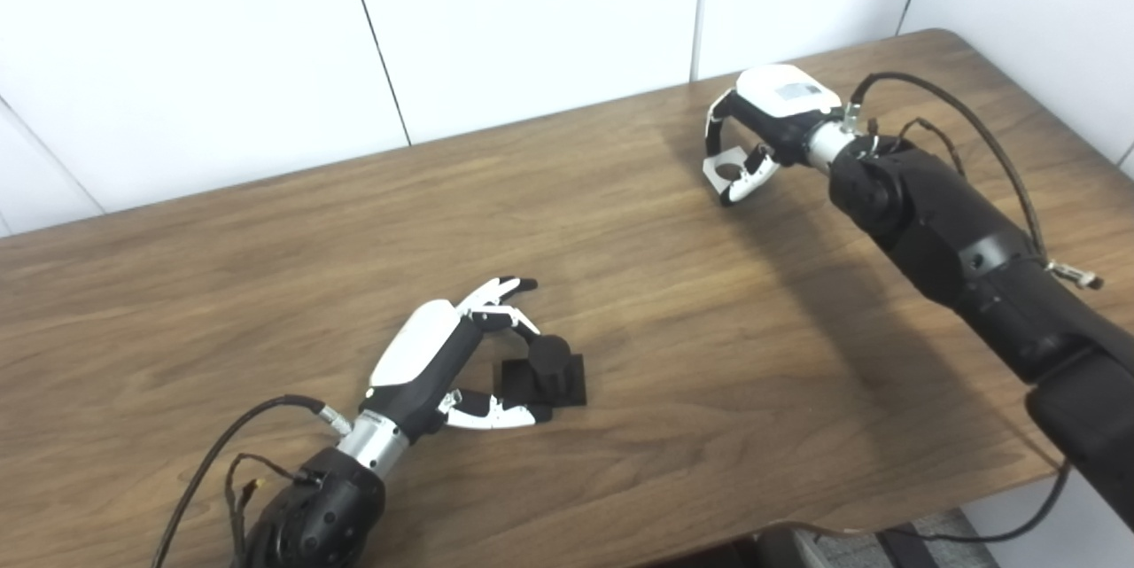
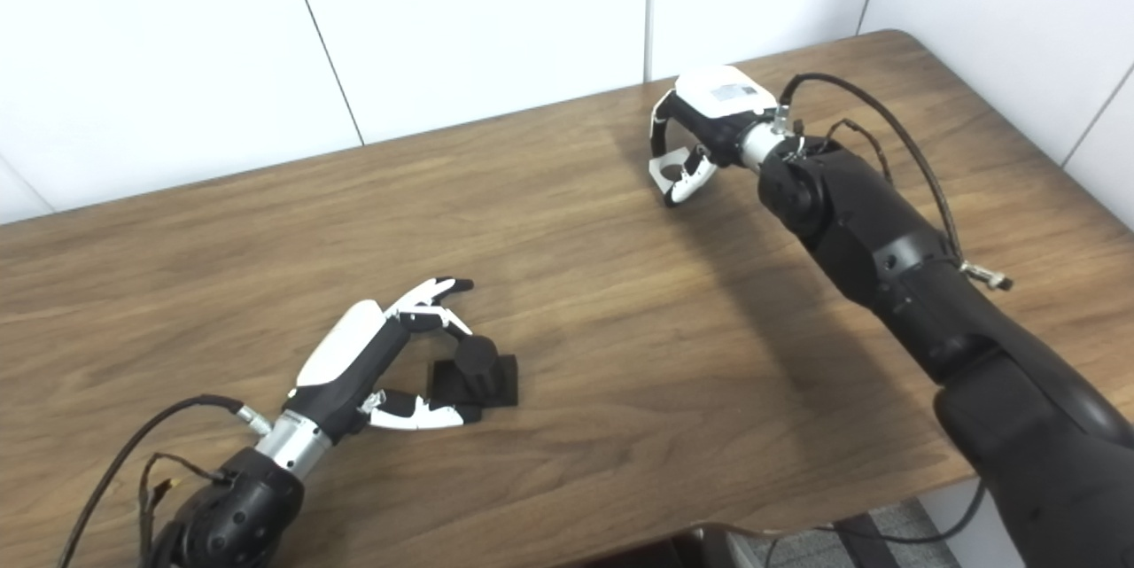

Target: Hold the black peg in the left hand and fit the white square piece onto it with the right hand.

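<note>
The black peg (image 1: 551, 366), a short cylinder on a square black base, stands on the wooden table (image 1: 673, 355) at the front left. My left hand (image 1: 443, 355) lies beside it, open. Its fingers (image 1: 500, 307) reach over the far side of the peg and its thumb (image 1: 492, 414) lies along the near side of the base. The white square piece (image 1: 725, 169), with a round hole, is at the back right. My right hand (image 1: 766, 120) is closed on it, fingers on the left and thumb on the right, and holds it tilted just above the table.
The table's front edge (image 1: 797, 519) runs along the bottom right. A white panelled wall (image 1: 532, 27) stands right behind the table. Cables (image 1: 974, 120) loop off both forearms.
</note>
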Robot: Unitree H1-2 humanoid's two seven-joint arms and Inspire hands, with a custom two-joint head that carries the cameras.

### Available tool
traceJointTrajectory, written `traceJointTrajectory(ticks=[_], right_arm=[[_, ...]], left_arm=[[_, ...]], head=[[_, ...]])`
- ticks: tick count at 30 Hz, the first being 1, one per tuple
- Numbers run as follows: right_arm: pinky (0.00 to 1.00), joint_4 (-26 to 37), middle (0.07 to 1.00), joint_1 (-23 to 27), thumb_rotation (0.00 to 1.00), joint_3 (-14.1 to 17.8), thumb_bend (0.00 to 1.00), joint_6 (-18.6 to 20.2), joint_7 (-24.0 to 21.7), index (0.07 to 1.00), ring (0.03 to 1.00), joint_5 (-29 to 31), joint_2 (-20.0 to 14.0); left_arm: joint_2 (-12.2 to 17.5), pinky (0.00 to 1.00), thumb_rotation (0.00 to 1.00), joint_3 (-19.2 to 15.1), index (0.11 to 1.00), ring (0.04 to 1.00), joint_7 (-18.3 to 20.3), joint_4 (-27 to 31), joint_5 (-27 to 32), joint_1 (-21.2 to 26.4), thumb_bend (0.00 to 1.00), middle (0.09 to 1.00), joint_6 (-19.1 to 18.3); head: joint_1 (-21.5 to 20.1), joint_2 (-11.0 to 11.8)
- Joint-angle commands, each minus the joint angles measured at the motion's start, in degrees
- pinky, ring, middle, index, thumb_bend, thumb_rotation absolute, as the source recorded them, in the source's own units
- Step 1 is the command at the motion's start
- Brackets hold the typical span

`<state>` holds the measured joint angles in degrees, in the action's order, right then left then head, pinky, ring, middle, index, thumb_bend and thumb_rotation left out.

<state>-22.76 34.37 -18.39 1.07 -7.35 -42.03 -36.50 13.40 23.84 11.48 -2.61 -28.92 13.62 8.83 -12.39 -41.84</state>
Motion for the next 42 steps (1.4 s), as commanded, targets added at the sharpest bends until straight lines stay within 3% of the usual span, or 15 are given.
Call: traceJointTrajectory(ticks=[1,11,20,29,42], right_arm=[[0.89,2.9,0.764,2.7,0.13,1.9,0.52,-1.5,1.5,0.484,0.84,0.1,-2.0],[0.86,8.6,0.759,1.6,0.13,4.4,0.52,-4.2,0.8,0.483,0.829,1.5,-2.7],[0.89,15.7,0.765,0.3,0.13,6.3,0.52,-4.9,-2.2,0.481,0.864,3.9,-2.3],[0.92,25.2,0.778,-0.8,0.13,6.8,0.52,-4.7,-9.2,0.48,0.879,8.5,-1.3],[0.78,37.2,0.802,-1.3,0.14,6.1,0.52,0.7,-21.7,0.479,0.904,15.1,1.4]], left_arm=[[1.0,0.86,0.08,-0.1,0.496,0.959,0.9,-1.8,-1.6,0.0,0.52,0.919,-1.4],[0.9,0.86,0.08,-0.1,0.495,0.96,0.9,-2.2,-2.0,0.2,0.52,0.921,-1.9],[0.7,0.87,0.08,-0.1,0.496,0.966,1.6,-1.9,-1.8,0.5,0.52,0.925,-2.9],[0.1,0.86,0.08,0.1,0.496,0.961,1.4,-2.2,-2.5,1.2,0.52,0.925,-3.1],[-0.5,0.87,0.08,-0.1,0.495,0.966,1.4,-2.3,-2.8,1.8,0.52,0.93,-3.7]], head=[[0.1,0.0],[0.4,0.0],[0.9,-0.4],[2.4,-1.0],[4.1,-1.9]])
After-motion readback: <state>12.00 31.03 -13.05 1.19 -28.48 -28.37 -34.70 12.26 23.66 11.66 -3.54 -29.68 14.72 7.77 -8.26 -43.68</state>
